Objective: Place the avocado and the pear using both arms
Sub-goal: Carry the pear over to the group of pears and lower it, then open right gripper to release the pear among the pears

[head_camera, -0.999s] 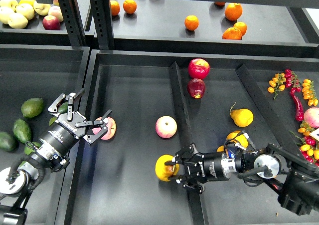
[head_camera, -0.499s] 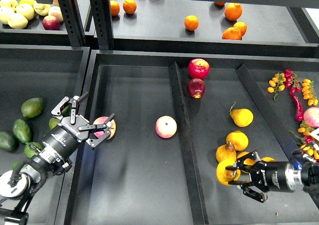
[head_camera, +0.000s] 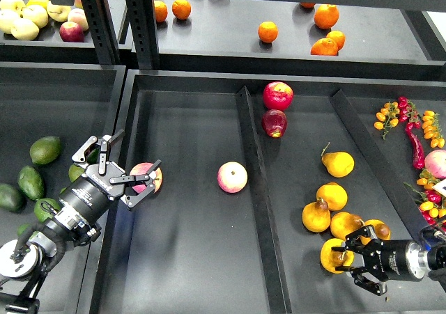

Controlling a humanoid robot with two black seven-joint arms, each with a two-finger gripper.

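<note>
Several dark green avocados lie in the left bin: one (head_camera: 45,149) at the top, one (head_camera: 31,182) below it, and another (head_camera: 74,170) partly hidden under my left arm. My left gripper (head_camera: 136,154) is open and empty. It sits over the wall between the left bin and the middle compartment, next to a pink apple (head_camera: 147,177). My right gripper (head_camera: 350,261) is shut on the orange-yellow pear (head_camera: 332,255). It holds the pear low in the right compartment, beside the other pears. The pear's dark blotch faces the gripper.
More orange-yellow pears (head_camera: 316,215) cluster just above the held one. A clean yellow pear with a long stem (head_camera: 338,163) lies further back. A pink apple (head_camera: 232,177) sits by the divider (head_camera: 254,182). Two red apples (head_camera: 277,95) are at the back. Oranges (head_camera: 267,31) are on the shelf.
My right arm has carried the pear from the middle compartment over the divider into the right one and drawn back to the right. My left gripper has shifted only slightly.
</note>
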